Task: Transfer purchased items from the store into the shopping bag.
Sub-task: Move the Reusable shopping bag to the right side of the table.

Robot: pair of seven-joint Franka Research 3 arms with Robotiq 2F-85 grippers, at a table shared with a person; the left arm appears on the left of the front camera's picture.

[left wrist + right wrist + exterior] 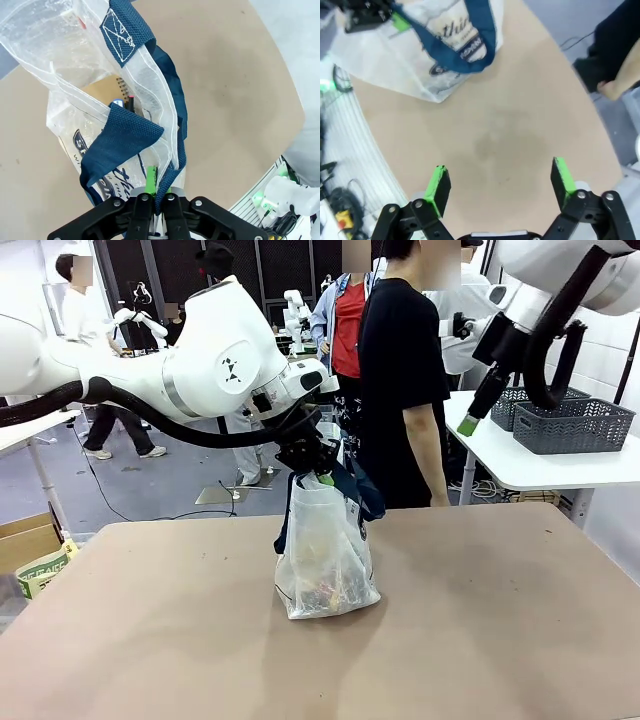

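The left gripper (154,200) is clamped on a navy handle (170,125) of the shopping bag (325,560), probably to keep its mouth up and open. The bag stands near the table's (500,620) middle, with packages (325,592) inside. The right gripper (501,187) hangs above bare tabletop toward the right edge, fingers apart and empty, likely ready for another item.

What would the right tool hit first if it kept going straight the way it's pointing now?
Most likely the bare brown table. The right tool is open with nothing between its pads, and straight ahead lies only tabletop. The shopping bag sits off to one side of that line, though depth is hard to judge.
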